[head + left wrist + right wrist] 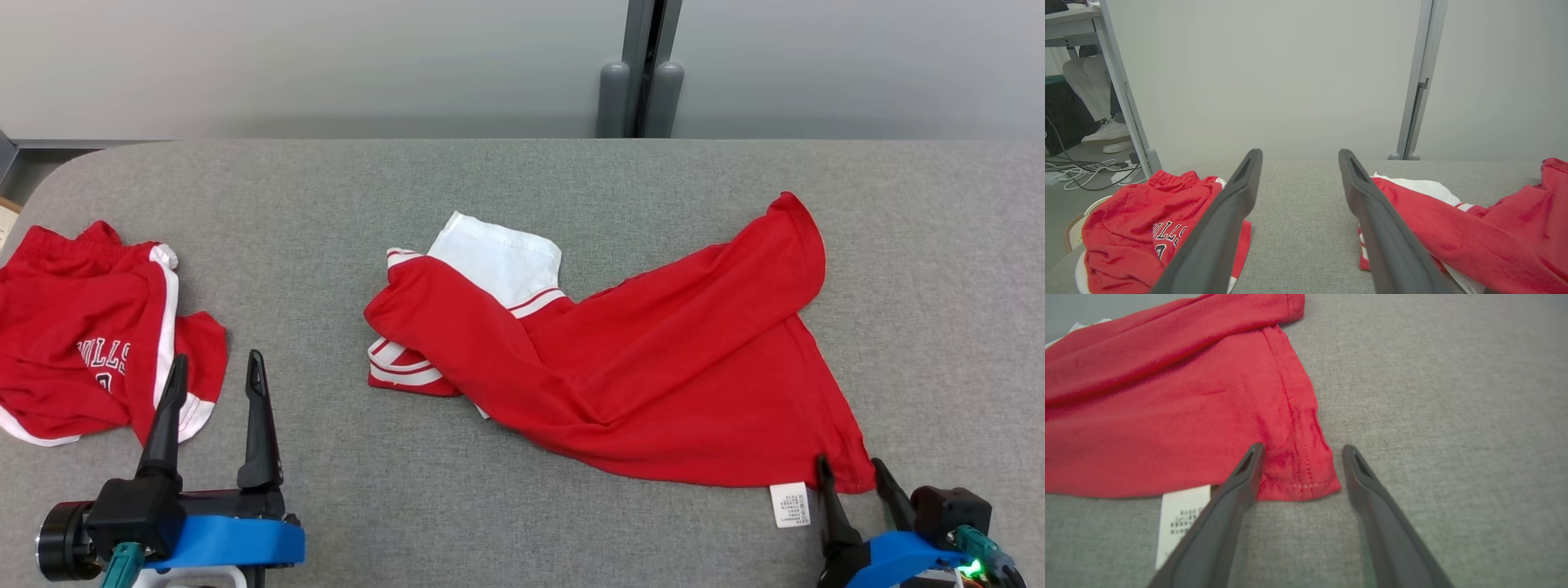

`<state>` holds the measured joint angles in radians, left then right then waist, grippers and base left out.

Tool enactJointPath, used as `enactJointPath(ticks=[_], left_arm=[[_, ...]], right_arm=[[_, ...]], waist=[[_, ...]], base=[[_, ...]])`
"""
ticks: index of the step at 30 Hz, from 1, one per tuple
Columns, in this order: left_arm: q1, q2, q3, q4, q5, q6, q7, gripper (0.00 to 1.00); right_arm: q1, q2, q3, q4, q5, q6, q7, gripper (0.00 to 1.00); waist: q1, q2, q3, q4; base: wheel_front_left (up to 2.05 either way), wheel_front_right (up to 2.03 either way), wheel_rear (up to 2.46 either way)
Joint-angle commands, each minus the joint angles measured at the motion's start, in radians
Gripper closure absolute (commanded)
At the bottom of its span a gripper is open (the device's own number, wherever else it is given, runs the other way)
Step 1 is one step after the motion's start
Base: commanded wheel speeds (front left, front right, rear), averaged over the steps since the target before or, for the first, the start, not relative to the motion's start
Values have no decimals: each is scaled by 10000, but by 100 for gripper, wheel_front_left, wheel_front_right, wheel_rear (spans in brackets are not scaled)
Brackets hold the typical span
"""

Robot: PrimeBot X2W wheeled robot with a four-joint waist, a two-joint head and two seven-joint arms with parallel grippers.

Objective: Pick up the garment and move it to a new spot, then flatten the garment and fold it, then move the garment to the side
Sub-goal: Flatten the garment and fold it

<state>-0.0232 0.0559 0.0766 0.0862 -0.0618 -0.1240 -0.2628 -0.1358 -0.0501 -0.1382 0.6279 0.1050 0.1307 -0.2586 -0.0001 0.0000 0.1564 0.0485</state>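
Observation:
The garment (653, 367), a red shirt with a white sleeve and striped cuffs, lies crumpled and spread across the middle and right of the grey table (522, 180). A white care label (789, 504) sticks out at its near hem. My right gripper (850, 462) is open at the shirt's near right corner. In the right wrist view the right gripper (1303, 448) has that hem corner of the garment (1167, 416) between its fingertips, not pinched. My left gripper (218, 359) stands open over bare table at the lower left, holding nothing. The left gripper (1299, 152) has the garment (1494, 237) to its right.
A second red piece, shorts (82, 327) with white trim and lettering, lies bunched at the table's left edge, just left of my left gripper; the shorts (1135, 228) also show beside the left finger. Grey partition walls with a post (645, 73) stand behind. A person's shoe (1106, 130) and floor cables (1081, 171) are beyond the left edge.

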Motion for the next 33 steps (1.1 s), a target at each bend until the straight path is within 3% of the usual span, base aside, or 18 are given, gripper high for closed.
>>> enactJointPath(ticks=[1,3,4,5,10,19,28,29,30,31,33], left_arm=[[18,-19,-33,29,-35,-68,-29,0],[33,-23,-37,42,-32,-74,-29,0],[45,-27,-38,60,-32,-78,-29,0],[62,-29,-40,72,-25,-81,-29,0],[218,-36,-83,114,36,-90,-29,0],[335,-49,-166,216,26,-88,-29,0],[282,-53,-184,228,-21,-62,-29,0],[265,-54,-181,230,-30,-63,-29,0],[249,-53,-187,249,-39,-63,-29,0],[223,-51,-193,261,-42,-64,-29,0],[167,-53,-205,296,-42,-64,-29,0]], right_arm=[[-156,-3,41,272,32,2,2,0],[-249,8,201,555,179,3,7,0],[-321,11,310,647,251,6,-4,35],[-376,29,457,695,330,14,-11,100],[-396,-37,362,103,551,2,-54,100],[1057,-497,-653,-1879,1120,2,-59,100],[2590,-685,-1852,-3074,1527,0,1125,100],[2638,-635,-1893,-3132,1528,2,1278,96],[2603,-609,-1900,-3296,1472,2,1249,5],[2545,-569,-1931,-3442,1435,2,1157,0],[2461,-451,-1958,-3689,1330,2,926,0]], waist=[[1,0,3,22],[1,0,2,38],[1,0,-4,39],[1,0,-14,31],[1,0,-184,-112],[1,0,-438,-354],[1,0,-368,-539],[1,0,-353,-564],[1,0,-345,-574],[1,0,-332,-578],[1,0,-329,-582]], base=[[0,0,0],[0,0,0],[0,0,0],[0,0,0],[0,0,0],[0,0,0],[0,0,0],[0,0,0],[0,0,0],[0,0,0],[0,0,0]])
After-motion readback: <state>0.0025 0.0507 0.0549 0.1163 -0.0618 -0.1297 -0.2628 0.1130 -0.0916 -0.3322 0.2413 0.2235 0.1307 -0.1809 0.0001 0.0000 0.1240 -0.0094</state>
